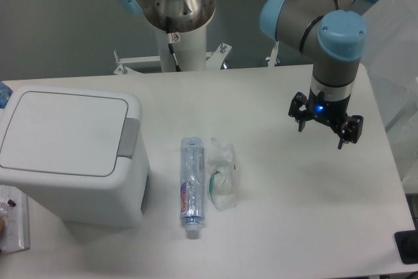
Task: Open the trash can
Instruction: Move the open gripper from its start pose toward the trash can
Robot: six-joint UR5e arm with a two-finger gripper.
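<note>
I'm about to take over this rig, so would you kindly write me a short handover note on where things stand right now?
Gripper: open, holding nothing, above the right part of the table, well away from the bin.
Trash can: at the table's left edge, lid shut and flat; the grey push-button tab on its right side faces the arm.
Also on the table: a clear plastic bottle lying flat beside the can, and a crumpled clear plastic wrapper just right of the bottle.
Done: nothing visible yet.
Left: bring the gripper over to the tab, probably press it, and get the lid open.
</note>
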